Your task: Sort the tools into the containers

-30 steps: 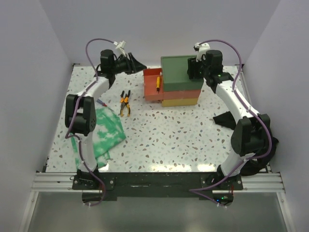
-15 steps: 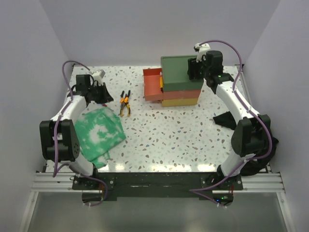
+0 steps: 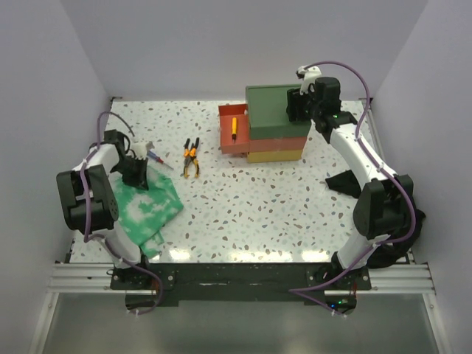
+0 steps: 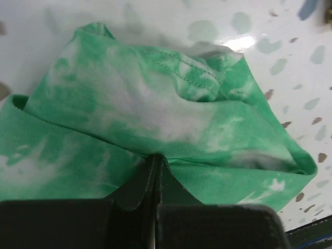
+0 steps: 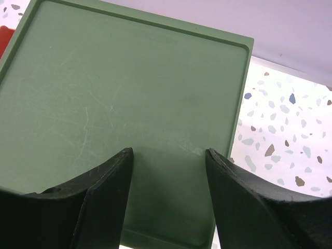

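The containers are a stack of drawers: dark green top (image 3: 276, 109), red-orange middle drawer (image 3: 230, 141) pulled out to the left, yellow bottom (image 3: 274, 156). An orange-handled tool (image 3: 234, 127) lies in the red-orange drawer. Orange-and-black pliers (image 3: 191, 157) lie on the table, and a blue-and-red-handled screwdriver lies left of them. My left gripper (image 3: 136, 173) (image 4: 154, 158) is shut on a fold of the green-and-white cloth (image 3: 151, 206) (image 4: 155, 104). My right gripper (image 3: 295, 103) (image 5: 168, 151) hangs open over the green top (image 5: 119, 78), holding nothing.
A black cloth (image 3: 343, 182) lies on the speckled table (image 3: 258, 206) right of the drawers, under the right arm. White walls close in the left, back and right sides. The arm bases sit on a rail (image 3: 236, 276) at the near edge.
The left arm swung from the back, near the drawers, over to the left and down onto the green cloth, where its jaws shut. The cloth's top edge bunched up. The right arm stayed still.
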`<state>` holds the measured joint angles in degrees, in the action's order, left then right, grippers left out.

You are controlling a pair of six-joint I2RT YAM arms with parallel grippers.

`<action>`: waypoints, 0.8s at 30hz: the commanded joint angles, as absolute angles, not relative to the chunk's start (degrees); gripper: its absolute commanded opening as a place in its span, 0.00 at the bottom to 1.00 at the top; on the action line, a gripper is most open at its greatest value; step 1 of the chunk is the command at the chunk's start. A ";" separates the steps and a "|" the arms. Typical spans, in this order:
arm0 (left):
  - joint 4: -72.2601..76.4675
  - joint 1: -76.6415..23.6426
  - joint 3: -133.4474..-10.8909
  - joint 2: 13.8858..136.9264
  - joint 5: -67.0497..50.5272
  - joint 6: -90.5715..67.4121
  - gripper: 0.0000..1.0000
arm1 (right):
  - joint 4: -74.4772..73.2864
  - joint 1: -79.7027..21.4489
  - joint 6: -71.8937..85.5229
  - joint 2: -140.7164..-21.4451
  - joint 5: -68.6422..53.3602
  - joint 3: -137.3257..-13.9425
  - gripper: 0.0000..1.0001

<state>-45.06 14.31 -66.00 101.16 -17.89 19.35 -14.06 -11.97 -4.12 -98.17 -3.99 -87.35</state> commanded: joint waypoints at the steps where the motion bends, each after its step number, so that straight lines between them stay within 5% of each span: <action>1: -45.19 19.59 -69.43 105.11 -7.21 28.91 0.00 | -22.06 -11.86 -5.10 -100.99 -2.81 -86.05 0.62; 5: -46.48 20.30 -76.86 105.21 -16.39 34.27 0.00 | -22.06 -11.69 -5.36 -100.81 -2.73 -85.69 0.62; 8: -58.41 17.94 -87.49 105.82 -39.14 40.67 0.02 | -22.32 -11.69 -5.36 -100.81 -2.90 -85.61 0.62; 12: -55.42 13.02 -94.65 107.40 -49.39 27.95 0.41 | -22.06 -11.60 -5.36 -100.81 -2.81 -85.78 0.62; 16: -43.60 10.81 -98.15 110.64 -26.66 0.74 0.45 | -22.15 -11.60 -5.62 -100.55 -2.37 -86.22 0.62; 24: -40.96 8.79 -96.77 113.29 -18.46 -16.34 0.49 | -22.32 -11.60 -6.68 -99.14 -1.58 -84.99 0.62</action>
